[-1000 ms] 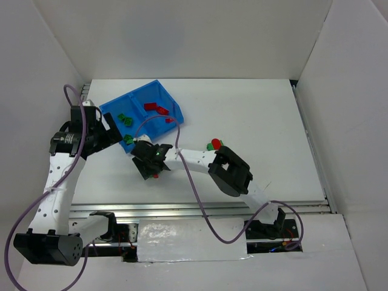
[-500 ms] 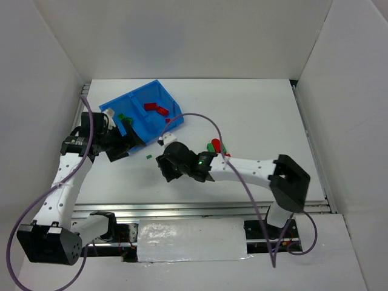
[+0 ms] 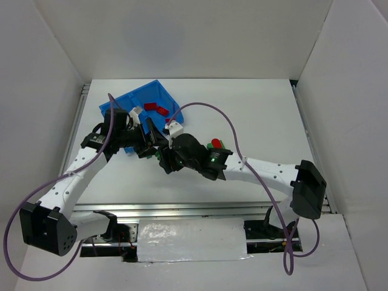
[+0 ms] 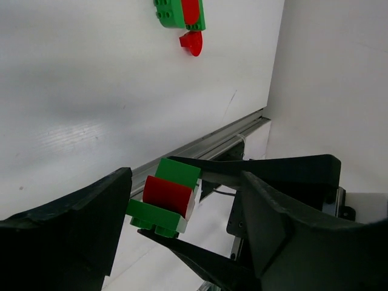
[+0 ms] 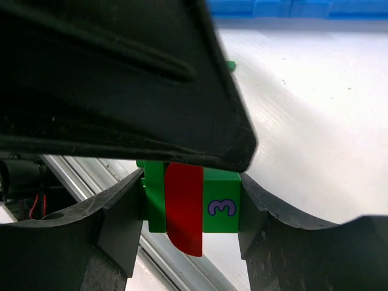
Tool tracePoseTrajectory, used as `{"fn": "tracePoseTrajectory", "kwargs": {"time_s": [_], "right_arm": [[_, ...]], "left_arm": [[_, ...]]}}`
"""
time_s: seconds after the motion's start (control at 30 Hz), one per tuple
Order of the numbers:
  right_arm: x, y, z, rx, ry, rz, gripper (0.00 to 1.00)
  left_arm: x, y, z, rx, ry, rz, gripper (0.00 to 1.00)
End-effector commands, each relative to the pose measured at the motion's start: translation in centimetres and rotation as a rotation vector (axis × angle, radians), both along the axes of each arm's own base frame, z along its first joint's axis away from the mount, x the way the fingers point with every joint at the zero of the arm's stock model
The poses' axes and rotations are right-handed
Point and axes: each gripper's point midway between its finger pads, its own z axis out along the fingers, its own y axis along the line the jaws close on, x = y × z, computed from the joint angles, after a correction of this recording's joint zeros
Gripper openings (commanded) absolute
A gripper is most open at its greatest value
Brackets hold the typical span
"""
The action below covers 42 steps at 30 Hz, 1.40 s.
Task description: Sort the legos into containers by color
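red-green lego stack [image 5: 194, 209] | right tool [image 5: 193, 224] clamped on it | left tool [image 4: 187, 191] part-open, straddling | risk: tools clash, stack pops loose onto worktop [image 3: 254, 121]

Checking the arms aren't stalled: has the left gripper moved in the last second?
Yes. In the top view the left gripper has slid right along the near side of the bin, meeting the right gripper at the brick.

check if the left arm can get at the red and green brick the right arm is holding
Probably yes: the left gripper has its jaws open either side of the red-green brick, though the right gripper pinching it leaves little room.
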Motion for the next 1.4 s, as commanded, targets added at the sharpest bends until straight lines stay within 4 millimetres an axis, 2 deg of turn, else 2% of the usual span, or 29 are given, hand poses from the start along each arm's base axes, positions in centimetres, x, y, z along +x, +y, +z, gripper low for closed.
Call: {"fn": "tracePoseTrajectory", "kwargs": {"time_s": [0.0,0.07,0.1,0.33,0.37,0.4,0.43,0.57,0.63,0.73,0.77,0.8,0.83,0.9,1.03,1.1,1.17,1.2,1.23,1.27,1.3,1.37], "right_arm": [[2.0,-0.5,3.5,0.061,-0.037,-0.085,0.28],[2.6,-1.1,3.6,0.079,-0.013,-0.104,0.28],[2.7,-1.1,3.8,0.091,-0.01,-0.107,0.28],[2.8,-0.8,5.6,0.136,-0.02,-0.081,0.28],[2.9,-0.8,5.8,0.139,-0.024,-0.08,0.28],[3.0,-0.8,6.0,0.144,-0.026,-0.08,0.28],[3.0,-0.7,6.3,0.154,-0.029,-0.074,0.28],[2.3,-0.1,7.0,0.18,-0.033,-0.016,0.27],[2.2,0.0,7.3,0.192,-0.031,-0.008,0.28],[2.2,0.1,7.3,0.193,-0.021,0.01,0.28],[2.2,0.1,7.2,0.195,-0.015,0.011,0.29],[2.2,0.1,7.2,0.198,-0.011,0.021,0.33],[2.0,0.2,7.4,0.214,-0.001,0.04,0.55],[1.7,-0.1,7.1,0.231,0.023,0.062,0.98],[0.6,-1.6,8.1,0.307,0.09,0.197,1.0],[-0.6,-2.8,9.0,0.344,0.135,0.312,1.0],[-0.8,-4.3,9.3,0.347,0.15,0.36,1.0],[-2.1,-4.8,10.1,0.368,0.163,0.433,1.0],[-2.4,-5.5,10.2,0.368,0.174,0.454,1.0],[-1.7,-6.7,10.1,0.379,0.183,0.445,1.0],[-3.0,-7.4,11.0,0.414,0.2,0.524,1.0],[-2.9,-8.4,11.6,0.458,0.215,0.54,1.0]], "left_arm": [[0.0,-1.3,1.5,-0.075,-0.03,-0.033,0.82],[-0.4,-1.5,1.2,-0.085,-0.015,-0.042,0.74],[-0.4,-1.5,1.2,-0.087,-0.019,-0.043,0.73],[-0.7,-2.4,0.6,-0.092,-0.006,-0.082,0.76],[-0.7,-2.6,0.8,-0.098,-0.014,-0.092,0.59],[-0.6,-2.8,0.8,-0.1,-0.017,-0.094,0.49],[-0.7,-3.0,0.7,-0.098,-0.012,-0.099,0.44],[-0.5,-3.5,0.3,-0.11,-0.015,-0.112,0.47],[-0.3,-3.9,0.8,-0.13,-0.029,-0.126,0.45],[0.0,-4.2,2.0,-0.16,-0.077,-0.139,0.25],[0.0,-4.3,2.3,-0.167,-0.092,-0.147,0.13],[0.1,-4.4,2.5,-0.171,-0.101,-0.153,0.08],[0.2,-4.5,3.1,-0.169,-0.126,-0.166,0.0],[0.6,-4.4,4.0,-0.155,-0.156,-0.164,0.0],[1.2,-3.9,5.2,-0.115,-0.236,-0.158,0.0],[1.4,-3.9,5.9,-0.117,-0.275,-0.172,0.0],[1.5,-4.2,6.6,-0.136,-0.32,-0.197,0.0],[1.5,-4.3,6.8,-0.145,-0.335,-0.209,0.0],[1.5,-4.4,7.0,-0.149,-0.357,-0.225,0.0],[1.3,-4.6,7.5,-0.169,-0.393,-0.259,0.0],[1.2,-4.8,7.6,-0.173,-0.418,-0.282,0.0],[1.0,-5.1,8.5,-0.204,-0.484,-0.314,0.0]]}}
